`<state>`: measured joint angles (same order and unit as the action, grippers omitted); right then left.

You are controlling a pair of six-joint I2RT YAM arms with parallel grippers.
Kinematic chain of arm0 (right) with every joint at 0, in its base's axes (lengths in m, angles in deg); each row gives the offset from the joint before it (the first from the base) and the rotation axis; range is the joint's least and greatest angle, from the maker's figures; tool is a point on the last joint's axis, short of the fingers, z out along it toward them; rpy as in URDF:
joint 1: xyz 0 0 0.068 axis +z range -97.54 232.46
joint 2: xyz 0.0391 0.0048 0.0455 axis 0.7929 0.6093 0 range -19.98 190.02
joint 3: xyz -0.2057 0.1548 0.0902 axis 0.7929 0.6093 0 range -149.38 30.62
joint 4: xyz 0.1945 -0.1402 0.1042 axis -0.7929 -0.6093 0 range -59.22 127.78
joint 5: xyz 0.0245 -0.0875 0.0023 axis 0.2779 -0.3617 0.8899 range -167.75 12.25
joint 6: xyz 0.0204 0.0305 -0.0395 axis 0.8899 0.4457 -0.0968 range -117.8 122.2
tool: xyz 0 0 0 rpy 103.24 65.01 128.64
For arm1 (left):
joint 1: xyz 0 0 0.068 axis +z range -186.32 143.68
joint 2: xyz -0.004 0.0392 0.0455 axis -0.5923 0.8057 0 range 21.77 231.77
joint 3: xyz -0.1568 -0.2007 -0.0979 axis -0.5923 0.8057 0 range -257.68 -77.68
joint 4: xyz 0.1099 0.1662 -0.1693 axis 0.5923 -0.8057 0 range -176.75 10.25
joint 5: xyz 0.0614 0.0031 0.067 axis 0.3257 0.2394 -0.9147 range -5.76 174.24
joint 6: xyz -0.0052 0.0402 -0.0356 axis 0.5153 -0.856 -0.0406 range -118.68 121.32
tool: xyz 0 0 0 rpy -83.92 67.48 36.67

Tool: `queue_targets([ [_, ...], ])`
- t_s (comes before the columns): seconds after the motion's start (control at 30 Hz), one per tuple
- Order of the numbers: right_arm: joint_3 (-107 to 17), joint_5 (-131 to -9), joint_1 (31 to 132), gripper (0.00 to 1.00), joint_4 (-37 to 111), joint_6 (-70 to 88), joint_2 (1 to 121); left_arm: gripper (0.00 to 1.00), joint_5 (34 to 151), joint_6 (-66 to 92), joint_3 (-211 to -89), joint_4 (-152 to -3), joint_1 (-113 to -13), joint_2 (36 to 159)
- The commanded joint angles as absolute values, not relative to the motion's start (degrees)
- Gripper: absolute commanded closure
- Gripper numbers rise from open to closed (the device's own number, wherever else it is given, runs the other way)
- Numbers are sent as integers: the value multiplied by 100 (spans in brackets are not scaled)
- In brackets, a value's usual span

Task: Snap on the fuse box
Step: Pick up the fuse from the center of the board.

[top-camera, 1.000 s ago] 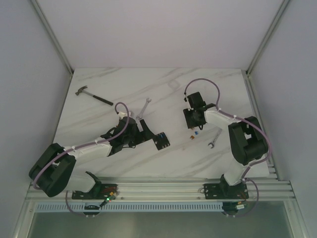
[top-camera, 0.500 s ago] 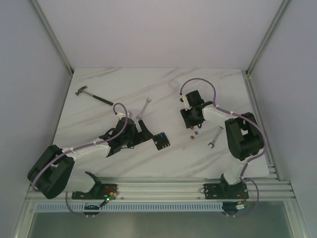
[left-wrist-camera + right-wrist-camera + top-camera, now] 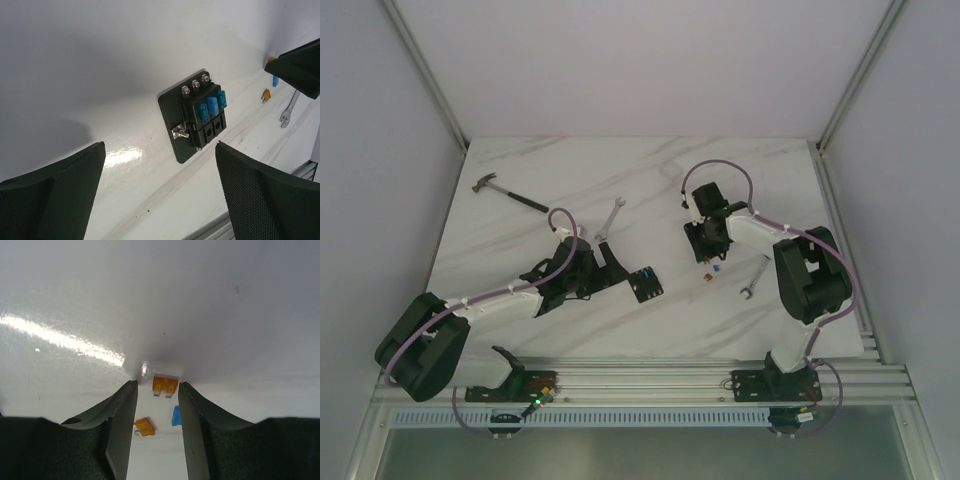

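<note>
The fuse box [image 3: 644, 284] [image 3: 197, 117] is a small black block on a flat base, lying on the white marble table with blue fuses in its top row. My left gripper [image 3: 616, 265] [image 3: 160, 145] is open just left of it, holding nothing. My right gripper [image 3: 704, 258] [image 3: 156, 384] points down at loose fuses. Its jaws stand narrowly apart on either side of an amber fuse [image 3: 165, 385], with a gap still showing on the left side. A second amber fuse [image 3: 144, 426] and a blue fuse [image 3: 176, 416] lie just in front of it.
A hammer [image 3: 510, 195] lies at the back left. A long wrench [image 3: 610, 218] lies behind my left gripper, and a small wrench [image 3: 755, 278] sits right of the loose fuses. The metal rail [image 3: 650, 378] runs along the near edge.
My right gripper shifted slightly left over the loose fuses and its jaws narrowed. The left gripper barely moved beside the fuse box and stayed open.
</note>
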<state>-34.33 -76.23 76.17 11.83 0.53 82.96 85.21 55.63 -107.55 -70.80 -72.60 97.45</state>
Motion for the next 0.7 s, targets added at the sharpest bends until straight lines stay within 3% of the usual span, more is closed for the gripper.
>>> queue_targets([
  [0.0, -3726, -8044, 7656, 55, 1053, 421, 8514, 0, 8467, 5503, -10693, -7166, -7218, 9665],
  [0.67, -3795, -8232, 7749, 61, 713, 706, 8754, 0, 8503, 5503, -10748, -7165, -7217, 9736],
])
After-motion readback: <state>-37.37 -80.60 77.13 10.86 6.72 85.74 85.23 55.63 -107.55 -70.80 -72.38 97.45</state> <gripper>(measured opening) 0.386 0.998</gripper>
